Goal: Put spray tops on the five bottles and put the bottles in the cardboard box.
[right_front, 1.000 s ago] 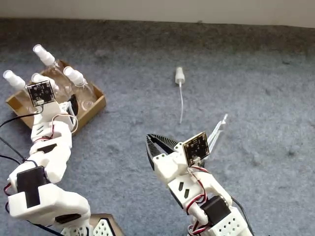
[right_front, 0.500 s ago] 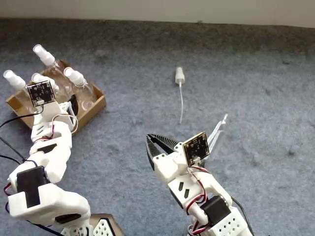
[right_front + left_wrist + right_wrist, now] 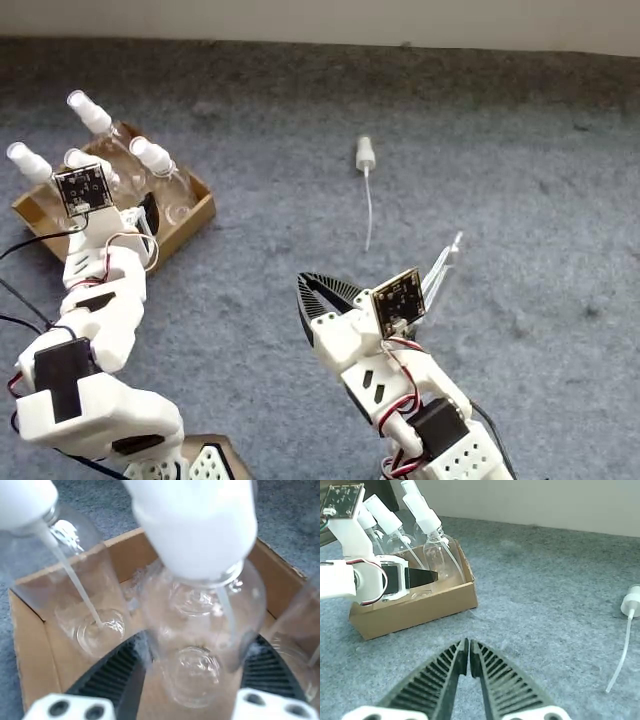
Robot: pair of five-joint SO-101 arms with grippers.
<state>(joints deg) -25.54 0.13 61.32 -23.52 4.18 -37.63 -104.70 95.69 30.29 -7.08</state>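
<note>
Nothing has moved since the earlier frames, and both arms keep still. The left gripper is clamped on a capped bottle that stands inside the cardboard box, close among the other capped bottles. The right gripper hangs over the grey carpet with its jaws together and empty. A loose spray top lies well apart from the box. What looks like a clear bottle lies just beside the right arm.

Grey carpet over table; pale wall behind.
</note>
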